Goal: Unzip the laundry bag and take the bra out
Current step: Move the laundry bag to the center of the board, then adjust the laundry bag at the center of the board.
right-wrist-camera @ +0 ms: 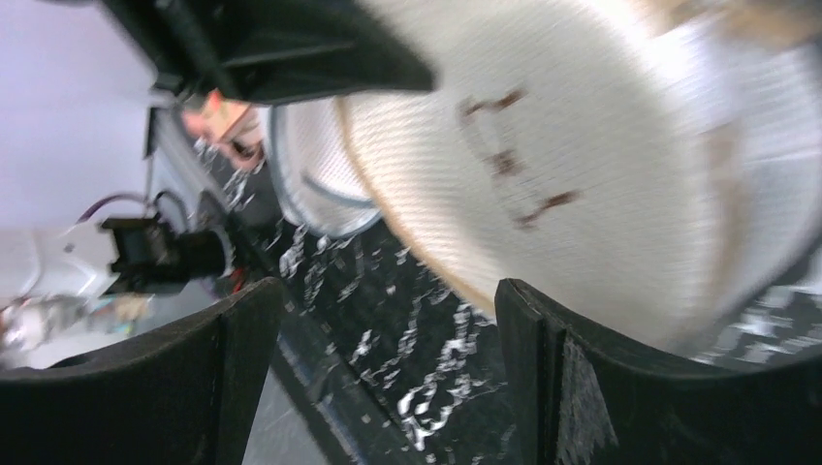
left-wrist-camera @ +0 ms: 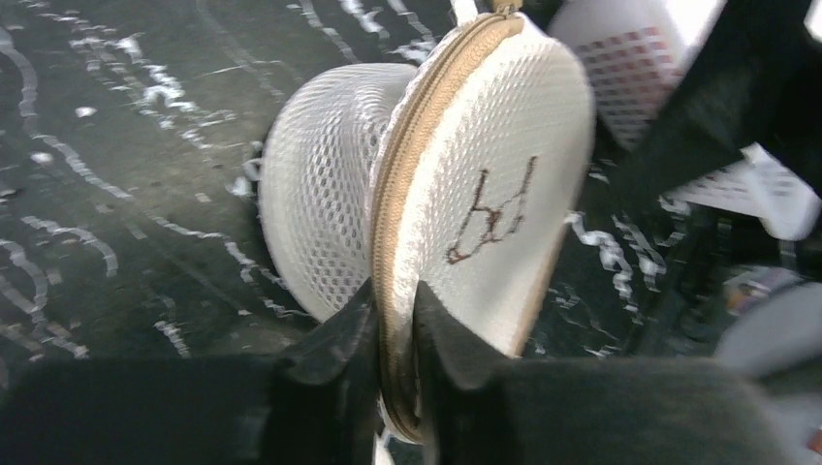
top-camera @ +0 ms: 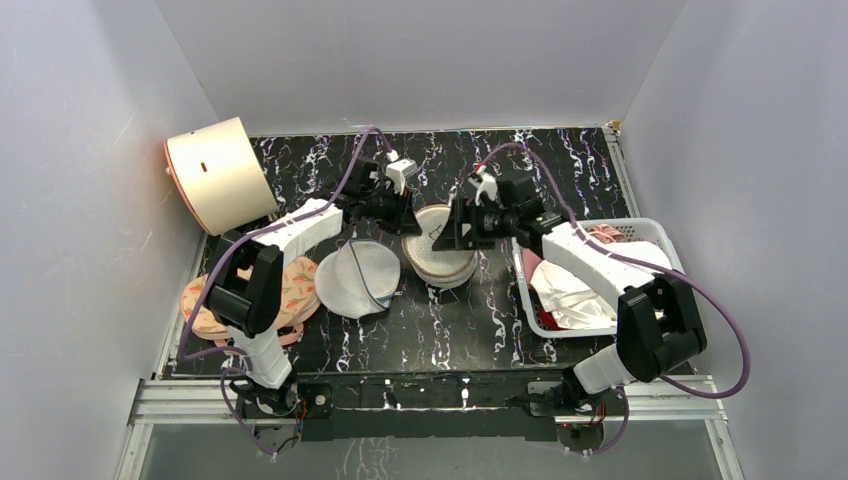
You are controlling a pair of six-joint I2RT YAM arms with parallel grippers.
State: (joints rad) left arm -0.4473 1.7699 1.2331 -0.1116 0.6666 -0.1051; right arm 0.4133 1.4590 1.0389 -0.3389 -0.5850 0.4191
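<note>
Nearest the bases lie a peach bra [top-camera: 298,285] on the left, a white dome bag [top-camera: 358,280] beside it, and a basket [top-camera: 648,222] of clothes on the right; none is the target. Just past them, mid-table, the laundry bag [top-camera: 438,248] sits between the two grippers. The left gripper [left-wrist-camera: 395,349] is nearly closed, pinching the tan zip [left-wrist-camera: 393,213] seam at the bag's rim. The right gripper [right-wrist-camera: 388,358] stands wide and bare, with the bag's flat face just beyond its fingers. The zip looks closed along the stretch that shows, so the bra, unseen, is judged to be inside.

The step in hand is getting hold of the zip pull. The left should hold the rim firm and taut while the right closes on the pull itself, not the mesh, then draws along the rim's curve. Pulling straight away would likely drag the whole bag. I cannot tell where the pull sits.

No writing is readable; the face bears only a small dark line drawing [left-wrist-camera: 494,213]. At the far left a cream cylinder [top-camera: 215,175] lies on its side.
</note>
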